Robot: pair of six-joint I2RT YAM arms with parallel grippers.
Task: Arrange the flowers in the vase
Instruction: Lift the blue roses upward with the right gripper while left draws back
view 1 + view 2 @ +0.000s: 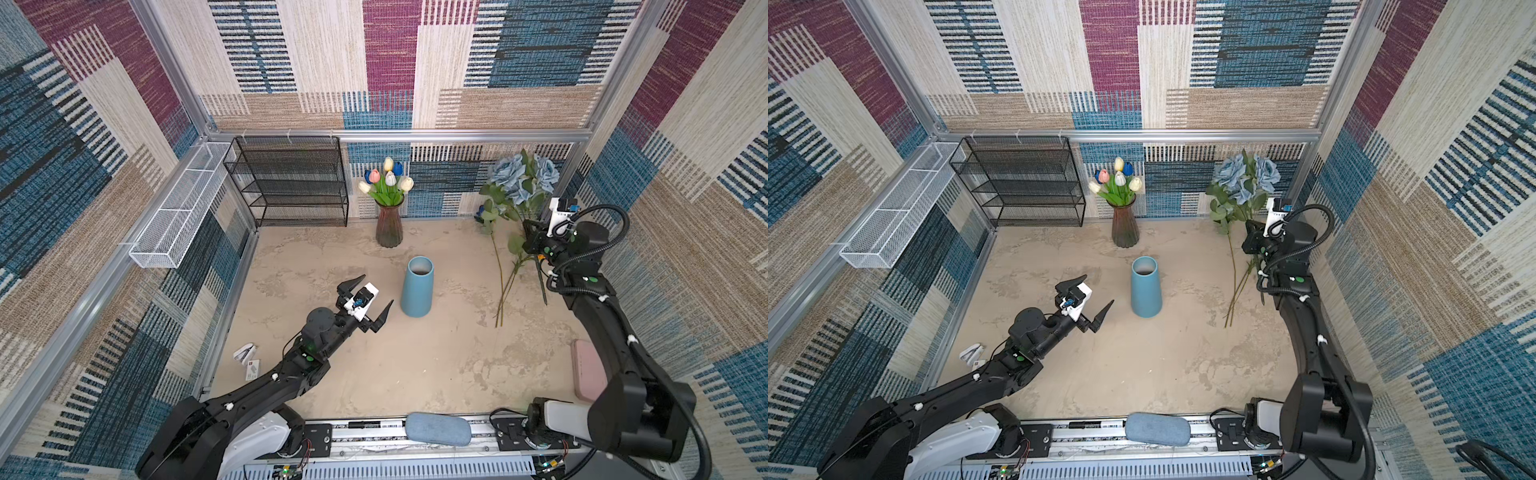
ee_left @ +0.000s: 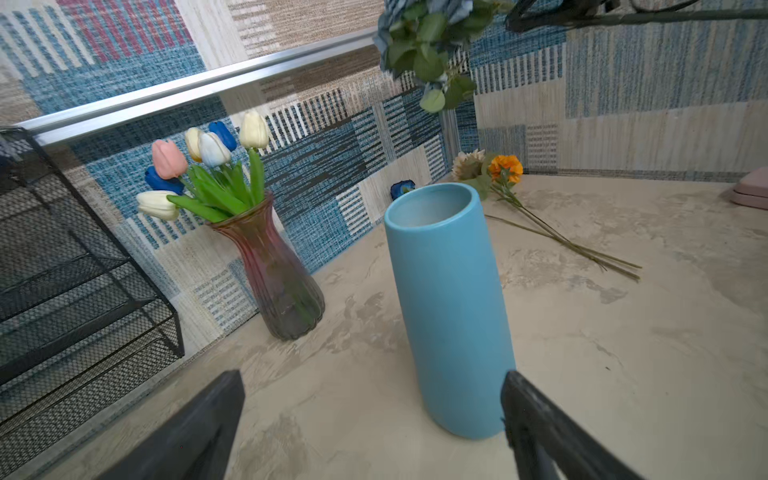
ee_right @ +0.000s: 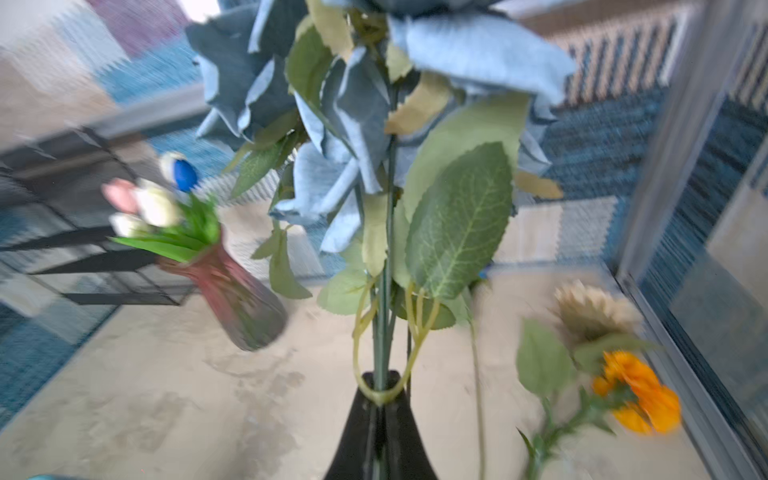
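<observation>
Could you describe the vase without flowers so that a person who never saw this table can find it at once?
Find the black mesh shelf against the back wall; right of it stands a ribbed reddish glass vase full of tulips. In front of that one, near the middle of the table, stands the blue vase. Only it is opaque, smooth and holds no flowers.

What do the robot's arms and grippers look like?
The left arm and right arm are black with white base housings, white clips and green dots at joints. A black corrugated cable loops by the right wrist. White camera blocks sit on both wrists. The left gripper and right gripper have black, tapering, pointed fingers.
</observation>
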